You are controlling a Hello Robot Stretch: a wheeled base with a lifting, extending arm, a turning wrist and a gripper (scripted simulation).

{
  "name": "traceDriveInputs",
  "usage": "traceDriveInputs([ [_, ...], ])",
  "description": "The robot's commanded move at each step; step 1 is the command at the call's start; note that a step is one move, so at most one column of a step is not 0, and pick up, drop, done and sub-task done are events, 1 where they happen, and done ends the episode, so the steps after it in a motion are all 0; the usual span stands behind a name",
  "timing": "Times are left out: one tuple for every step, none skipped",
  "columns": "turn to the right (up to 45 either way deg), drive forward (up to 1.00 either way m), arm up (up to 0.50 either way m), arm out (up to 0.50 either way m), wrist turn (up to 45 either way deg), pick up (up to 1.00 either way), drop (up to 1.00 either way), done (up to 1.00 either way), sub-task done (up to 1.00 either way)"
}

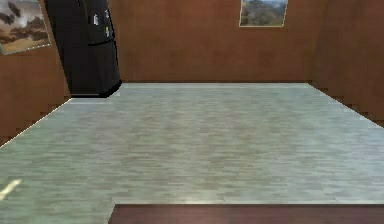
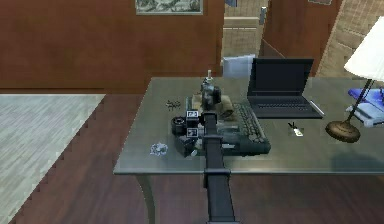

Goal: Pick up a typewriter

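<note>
While arm [image 2: 216,172] is stretched over grey desk [image 2: 330,150], gripper [image 2: 184,140] is seen close to dark typewriter [image 2: 250,136], laptop [image 2: 282,85] behind; whether anything is held can't be told tbh.

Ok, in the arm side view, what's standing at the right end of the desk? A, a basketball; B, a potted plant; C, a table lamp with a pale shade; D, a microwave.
C: a table lamp with a pale shade and a round dark base stands at the right end of the desk, to the right of the laptop, whose lid is up.
</note>
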Motion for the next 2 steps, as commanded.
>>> traceDriveInputs([
  [0.0,0.00,0.00,0.00,0.0,1.00,0.00,0.00,0.00],
  [0.0,0.00,0.10,0.00,0.0,0.00,0.00,0.00,0.00],
])
